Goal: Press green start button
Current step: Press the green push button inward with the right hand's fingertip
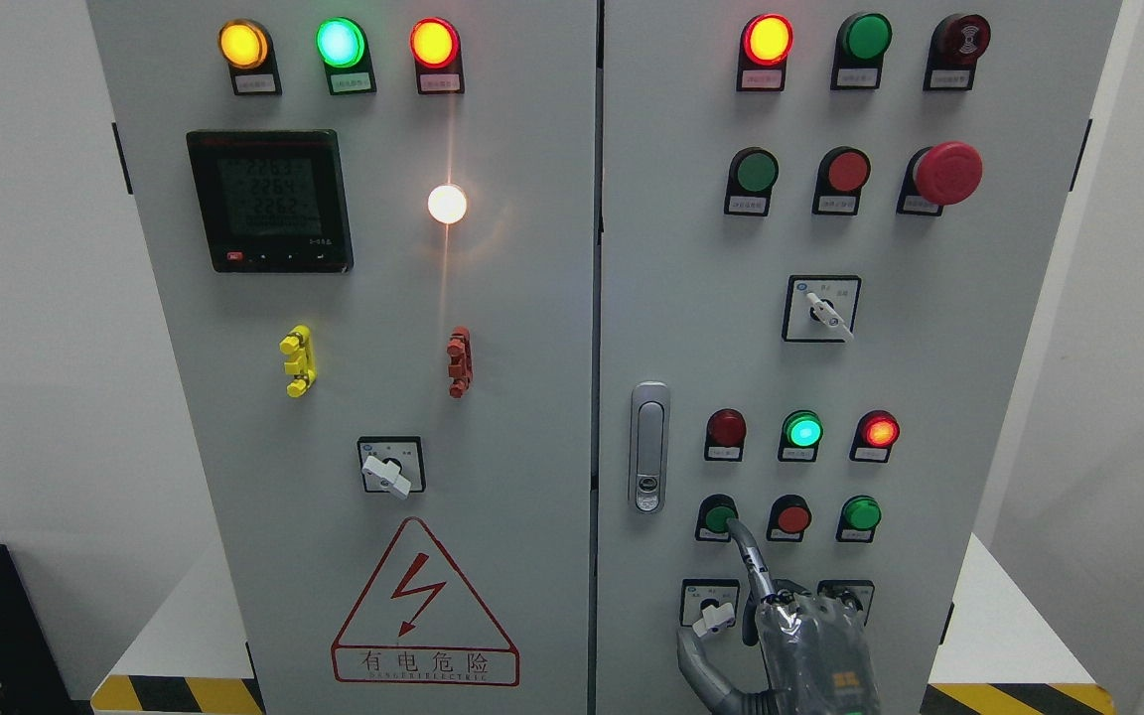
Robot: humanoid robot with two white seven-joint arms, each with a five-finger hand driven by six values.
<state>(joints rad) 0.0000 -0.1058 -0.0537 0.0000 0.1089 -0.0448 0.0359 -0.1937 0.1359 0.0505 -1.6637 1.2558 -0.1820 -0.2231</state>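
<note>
The green start button (pixel 718 517) sits at the left of the lower button row on the right cabinet door (pixel 949 397). My right hand (pixel 810 645) comes up from the bottom edge, right of the middle. Its index finger (pixel 746 556) is stretched up and to the left, with its tip on the lower right of this green button. The other fingers are curled and hold nothing; the thumb (pixel 699 667) hangs out to the lower left. The hand hides part of a rotary switch behind it. My left hand is not in view.
A red button (pixel 791 517) and another green button (pixel 861 513) stand right of the pressed one. Lamps (pixel 803 431) glow above them. A white-handled selector switch (pixel 713 618) is just left of my hand, and a door latch (pixel 648 447) lies further left. A red emergency stop (pixel 947 173) is at the upper right.
</note>
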